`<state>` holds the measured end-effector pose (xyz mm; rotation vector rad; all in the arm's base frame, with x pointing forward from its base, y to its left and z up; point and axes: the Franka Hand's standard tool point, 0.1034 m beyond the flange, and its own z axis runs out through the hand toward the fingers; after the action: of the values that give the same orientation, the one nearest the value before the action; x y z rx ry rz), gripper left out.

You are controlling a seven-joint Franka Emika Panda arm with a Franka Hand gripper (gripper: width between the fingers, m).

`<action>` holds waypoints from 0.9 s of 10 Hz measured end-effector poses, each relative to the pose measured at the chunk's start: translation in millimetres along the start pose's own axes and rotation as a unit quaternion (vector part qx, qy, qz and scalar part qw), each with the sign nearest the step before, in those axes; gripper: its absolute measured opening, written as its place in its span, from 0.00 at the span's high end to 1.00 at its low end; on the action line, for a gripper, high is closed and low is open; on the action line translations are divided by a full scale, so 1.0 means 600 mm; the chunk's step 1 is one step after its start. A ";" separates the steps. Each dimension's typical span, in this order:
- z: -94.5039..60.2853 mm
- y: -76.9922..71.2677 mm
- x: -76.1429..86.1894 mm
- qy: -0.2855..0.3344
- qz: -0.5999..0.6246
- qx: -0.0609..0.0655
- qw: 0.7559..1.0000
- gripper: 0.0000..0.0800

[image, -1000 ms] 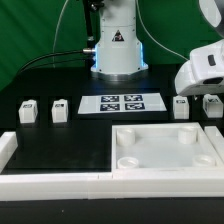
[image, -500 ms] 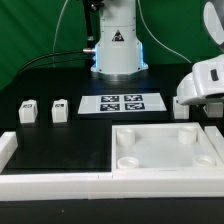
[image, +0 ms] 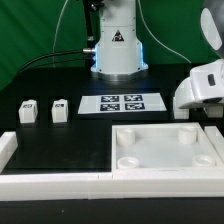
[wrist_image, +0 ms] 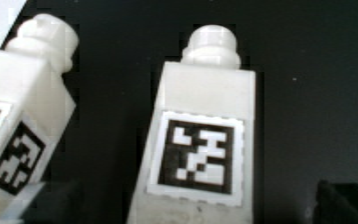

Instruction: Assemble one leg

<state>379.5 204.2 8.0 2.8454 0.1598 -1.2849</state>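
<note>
Dropping since a second earlier, the gripper (image: pixel 197 98) hung over the leg (wrist_image: pixel 202 130), just past the marker board's (image: pixel 122 102) end on the exterior view's right. Its fingers (wrist_image: pixel 350 197) stood apart astride the leg, whose long axis crossed their closing line.

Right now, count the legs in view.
4. At the exterior view's left sit the outer leg and the inner leg. Beneath the gripper, in the wrist view, are the centred leg and a neighbouring leg. More may be hidden.
</note>
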 end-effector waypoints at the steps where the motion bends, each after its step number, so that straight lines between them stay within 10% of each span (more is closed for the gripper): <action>1: 0.000 0.000 0.000 0.000 0.000 0.000 1.000 0.34; 3: 0.002 0.000 0.002 0.001 0.000 0.001 1.000 0.64; 9: -0.010 0.000 -0.005 0.003 -0.001 -0.001 1.000 0.64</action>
<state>381.7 204.1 14.1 2.8480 0.1625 -1.2763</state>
